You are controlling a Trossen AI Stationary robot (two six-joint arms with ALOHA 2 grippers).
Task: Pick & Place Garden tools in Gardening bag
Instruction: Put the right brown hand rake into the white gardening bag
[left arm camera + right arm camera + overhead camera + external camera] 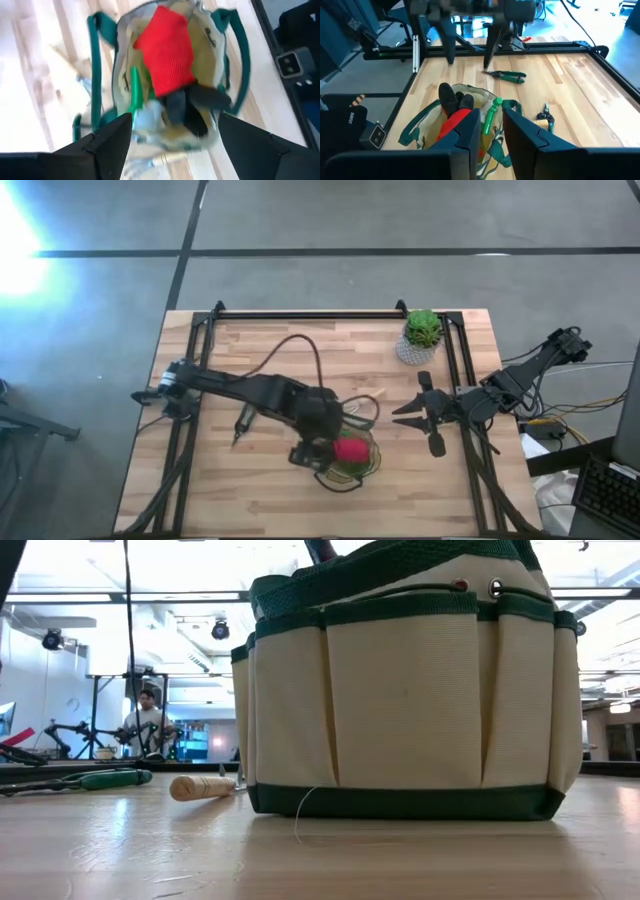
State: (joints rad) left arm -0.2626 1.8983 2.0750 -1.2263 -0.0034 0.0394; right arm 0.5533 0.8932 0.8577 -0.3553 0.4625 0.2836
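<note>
Red glove (167,52) under left gripper (172,132)

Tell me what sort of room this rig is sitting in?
Most likely a robotics lab or workshop, not a garden. The butcher-block table sits in a black metal frame on a bare concrete floor. The low view shows ceiling spot lamps and a person among other equipment.
</note>
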